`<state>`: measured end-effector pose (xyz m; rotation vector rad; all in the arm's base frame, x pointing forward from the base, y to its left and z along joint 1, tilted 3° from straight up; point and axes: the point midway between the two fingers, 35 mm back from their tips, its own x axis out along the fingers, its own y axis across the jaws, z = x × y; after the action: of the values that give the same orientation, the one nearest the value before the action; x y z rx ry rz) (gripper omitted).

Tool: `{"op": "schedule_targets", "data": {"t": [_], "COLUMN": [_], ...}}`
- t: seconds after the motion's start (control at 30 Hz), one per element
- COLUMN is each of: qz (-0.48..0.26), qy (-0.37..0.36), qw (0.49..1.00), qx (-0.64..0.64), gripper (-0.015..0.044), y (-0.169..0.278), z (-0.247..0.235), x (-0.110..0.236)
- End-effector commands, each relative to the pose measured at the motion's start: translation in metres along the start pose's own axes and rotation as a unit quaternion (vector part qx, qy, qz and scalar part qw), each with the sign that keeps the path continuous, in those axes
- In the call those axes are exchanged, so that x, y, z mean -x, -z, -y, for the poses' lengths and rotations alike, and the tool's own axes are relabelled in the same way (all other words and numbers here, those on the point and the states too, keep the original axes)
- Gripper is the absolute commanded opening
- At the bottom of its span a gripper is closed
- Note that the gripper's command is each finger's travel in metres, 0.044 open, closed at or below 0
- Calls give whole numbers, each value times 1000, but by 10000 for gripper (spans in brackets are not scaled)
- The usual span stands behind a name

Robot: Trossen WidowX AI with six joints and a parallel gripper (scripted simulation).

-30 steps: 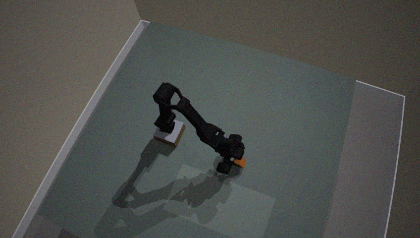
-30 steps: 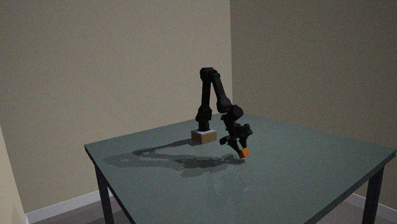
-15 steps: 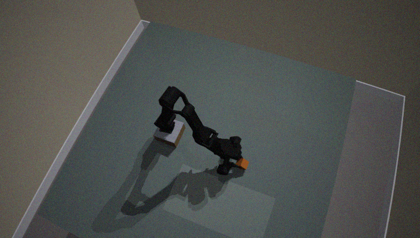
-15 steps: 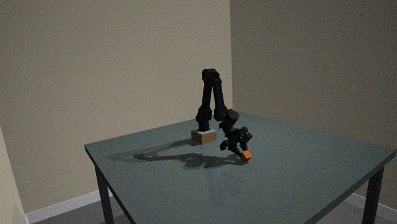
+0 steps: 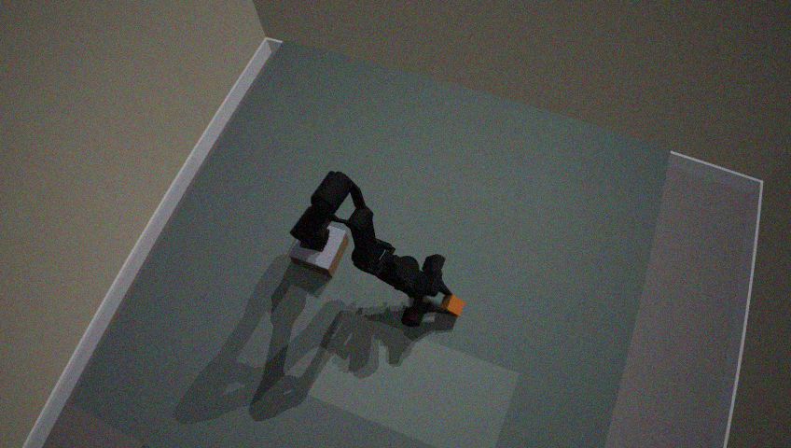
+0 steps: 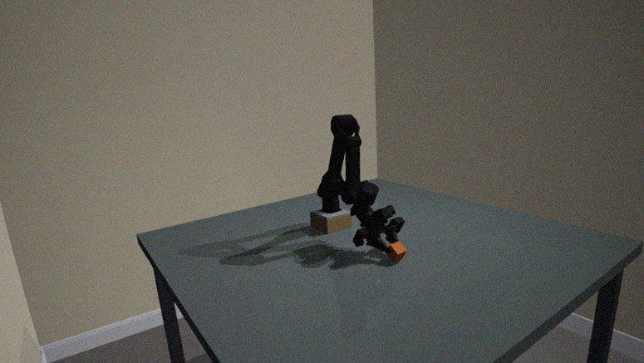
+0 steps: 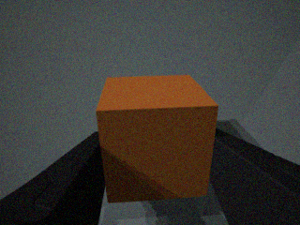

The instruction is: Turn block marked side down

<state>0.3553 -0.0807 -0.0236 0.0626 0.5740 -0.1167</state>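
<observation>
The orange block [image 5: 453, 305] [image 6: 397, 250] [image 7: 157, 147] is between my two black fingertips. My gripper [image 5: 448, 302] [image 6: 394, 247] is shut on it and points down and outward at a slant. The block is tilted with the gripper in the exterior view, low over the table [image 5: 499, 166] [image 6: 484, 267]; whether its lowest edge touches the table I cannot tell. The wrist view shows two plain orange faces of the block, with a finger on either side. No mark shows on any visible face, so I cannot tell where the marked side is.
The arm's base stands on a box [image 5: 336, 246] [image 6: 330, 223] with a pale top and brown sides, behind the gripper. Shadows of the arm fall across the table beside it. A paler rectangular patch [image 5: 465, 383] shows on the table near the block in the top view.
</observation>
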Motion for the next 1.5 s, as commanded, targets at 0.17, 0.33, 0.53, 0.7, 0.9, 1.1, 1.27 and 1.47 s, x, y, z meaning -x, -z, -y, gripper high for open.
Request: {"op": "schedule_targets", "data": {"t": [0.17, 0.33, 0.53, 0.7, 0.9, 1.1, 1.27, 1.47], "qz": [27, 27, 27, 27, 27, 27, 27, 27], "qy": [-3, -3, -3, -3, -3, -3, -3, -3], "qw": [1000, 1000, 1000, 1000, 1000, 1000, 1000, 1000], "qx": [-2, -2, -2, -2, -2, -2, -2, -2], "gripper": [0, 0, 0, 105, 263, 420, 440, 440], "y": [-2, -2, -2, -2, -2, -2, -2, -2], "z": [-1, -1, -1, -1, -1, -1, -1, -1], "x": [5, 5, 5, 5, 5, 5, 5, 5]}}
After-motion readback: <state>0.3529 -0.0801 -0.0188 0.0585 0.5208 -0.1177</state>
